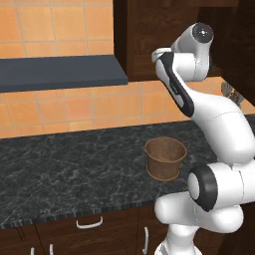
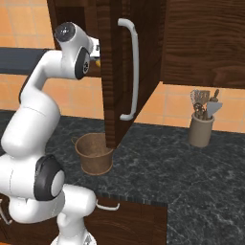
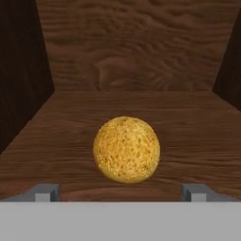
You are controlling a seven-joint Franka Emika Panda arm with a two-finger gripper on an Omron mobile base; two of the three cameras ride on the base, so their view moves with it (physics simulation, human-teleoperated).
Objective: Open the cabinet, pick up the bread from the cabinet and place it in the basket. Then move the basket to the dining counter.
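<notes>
Illumination is even and diffuse, with no glare and no clear light direction. The cabinet [image 3: 136,56] interior is dim; its side walls fall to near black. The bread [image 3: 126,149] is brightly lit. Rendering is soft and slightly blurred, with no visible edge distortion.

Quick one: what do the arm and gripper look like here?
Glossy white rounded arm links with black joint bands and a dark glassy cap on the top joint; no cables visible. The gripper shows two small grey square-ended fingertips, set wide apart.
</notes>
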